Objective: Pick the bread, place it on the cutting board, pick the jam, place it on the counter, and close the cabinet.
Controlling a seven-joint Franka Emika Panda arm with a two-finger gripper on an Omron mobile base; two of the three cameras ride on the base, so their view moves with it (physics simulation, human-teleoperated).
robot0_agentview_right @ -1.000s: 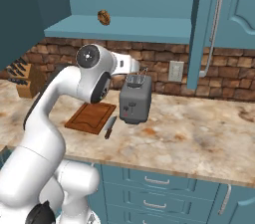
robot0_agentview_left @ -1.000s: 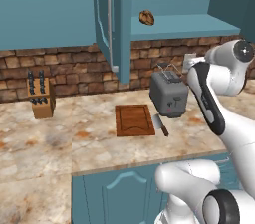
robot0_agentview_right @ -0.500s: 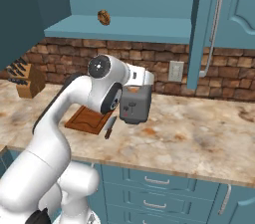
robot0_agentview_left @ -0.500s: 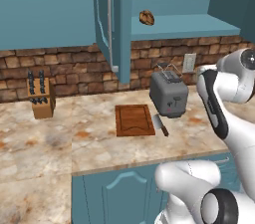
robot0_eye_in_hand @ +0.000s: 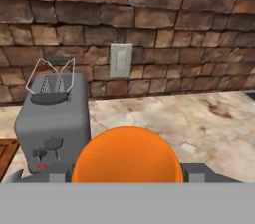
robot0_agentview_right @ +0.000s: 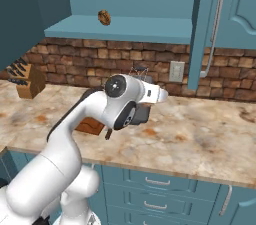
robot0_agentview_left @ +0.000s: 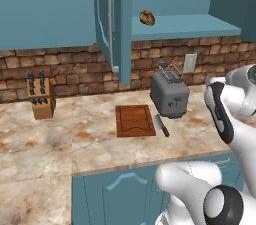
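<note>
Left base view
Toaster (robot0_agentview_left: 170, 95): taken as landmark, standing on the counter (robot0_agentview_left: 60, 139).
Cutting board (robot0_agentview_left: 135, 120): laid flat just left of the toaster, with a knife (robot0_agentview_left: 160, 125) between them.
Bread (robot0_agentview_left: 147, 17): seen above the toaster, on the shelf of the open cabinet (robot0_agentview_left: 114, 24).
Knife block (robot0_agentview_left: 41, 100): set well left of the toaster, against the brick wall.

Right base view
Bread (robot0_agentview_right: 104, 17): seen on the cabinet shelf (robot0_agentview_right: 150, 28), up and left of the toaster (robot0_agentview_right: 141, 113).
Arm: bent in front of the toaster, largely hiding it.

Hand view
Jam (robot0_eye_in_hand: 127, 156): an orange round shape is seen between the fingertips of the gripper (robot0_eye_in_hand: 127, 170), right of the toaster (robot0_eye_in_hand: 53, 123).
Grip: cannot be told from what is shown.
</note>
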